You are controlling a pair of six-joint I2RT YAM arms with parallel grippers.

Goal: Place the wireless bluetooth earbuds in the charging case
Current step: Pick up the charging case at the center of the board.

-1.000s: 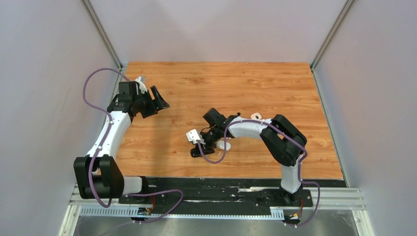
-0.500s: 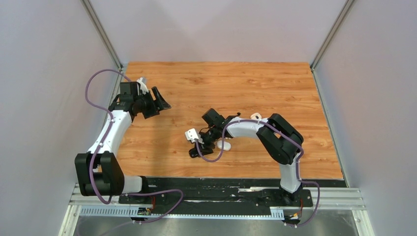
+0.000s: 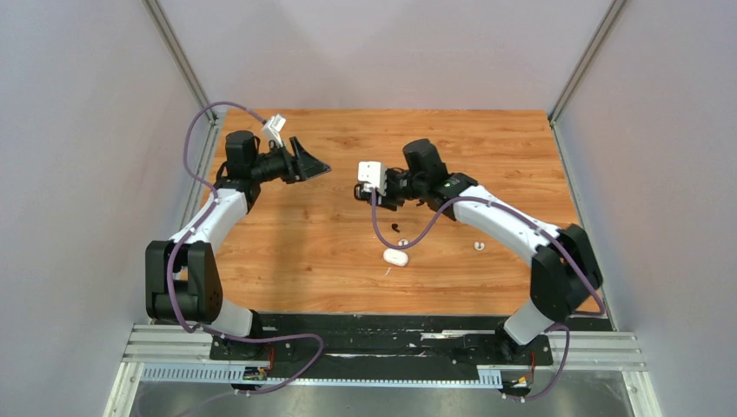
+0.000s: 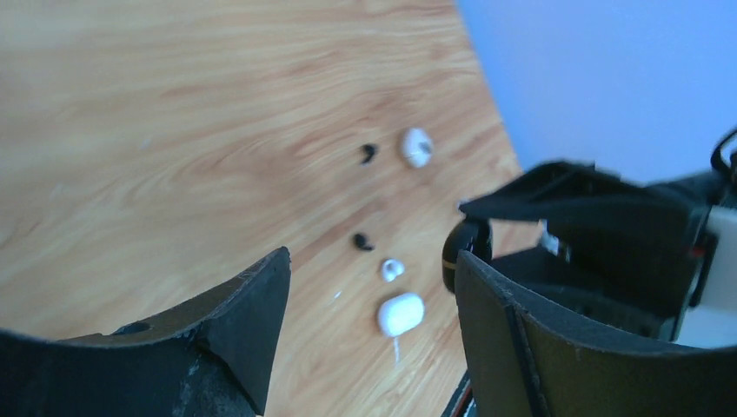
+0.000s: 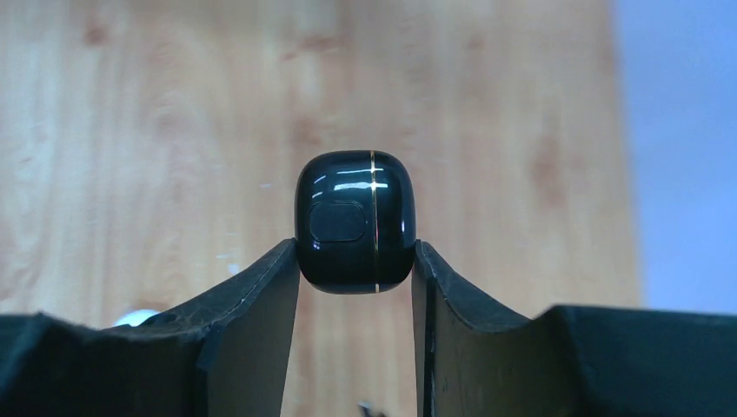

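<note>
right jaws: the right gripper is clamped on the black charging case, which sits at the very fingertips and is pinched by its two curved sides.
left jaws: the left gripper stands wide apart with nothing between its fingers.
earbuds: seen through the left jaws' gap, a black earbud and a white earbud lie loose on the table. another black earbud lies farther out, and a white case sits nearest.
case surface: glossy black, pebble-round, with a thin gold seam line and a soft oval recess on its face. the lid looks shut.
earbud shapes: tiny. the black ones are curled like commas, and the white one is a rounded bead.
table: wood-grain laminate, smooth and flat.
slip risk: polished curves in a tip-only grip could let the case squirt out or twist if the pinch tightens or the arm jolts.
lid risk: with the seam closed, nothing can go in until it is opened.
pick risk: wide jaws over such small, close-lying pieces could nudge a neighbour away or take the wrong colour.
</note>
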